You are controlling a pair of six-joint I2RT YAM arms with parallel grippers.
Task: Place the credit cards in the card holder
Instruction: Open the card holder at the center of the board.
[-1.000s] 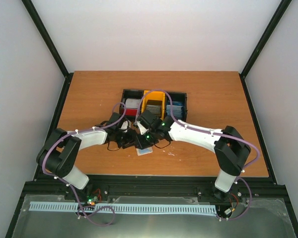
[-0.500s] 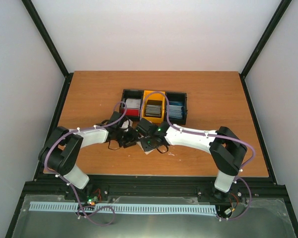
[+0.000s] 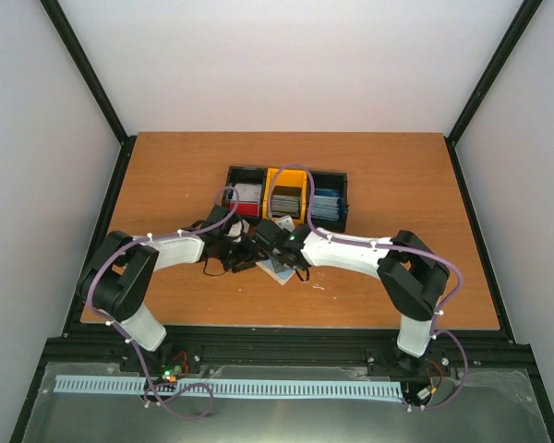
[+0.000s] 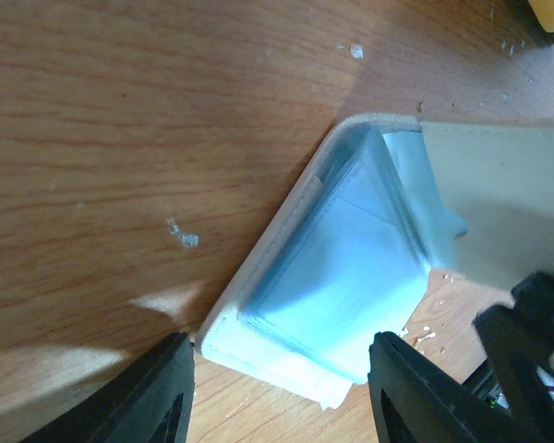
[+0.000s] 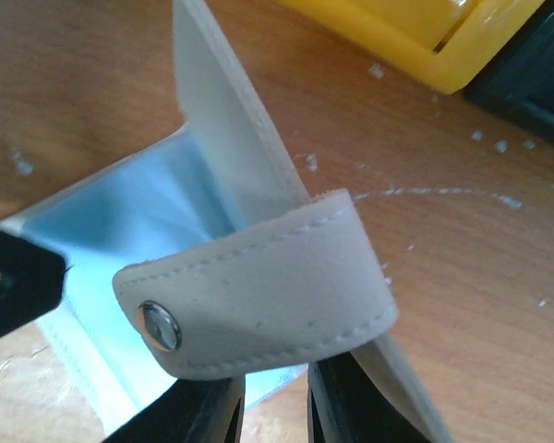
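Observation:
The beige card holder (image 3: 282,270) lies open on the table between both grippers. In the left wrist view its pale blue inside (image 4: 351,277) faces up and its beige cover (image 4: 499,203) is lifted at the right. I cannot tell cards from sleeves in it. My left gripper (image 4: 279,343) is open, its jaws astride the holder's near corner without touching it. My right gripper (image 5: 275,392) is nearly shut under the snap tab (image 5: 258,295) and holds the cover up. More credit cards stand in the tray: silver-and-red (image 3: 246,196), dark grey (image 3: 286,198), pale blue (image 3: 325,203).
The black-and-yellow three-compartment tray (image 3: 343,198) stands just behind the grippers; its yellow wall (image 5: 415,28) shows close in the right wrist view. Both arms (image 3: 351,251) reach in low over the wooden table (image 3: 166,166). Black frame posts stand at the table's corners.
The right gripper has moved right and farther from the bases, taking the card holder with it. The left gripper has stayed where it was.

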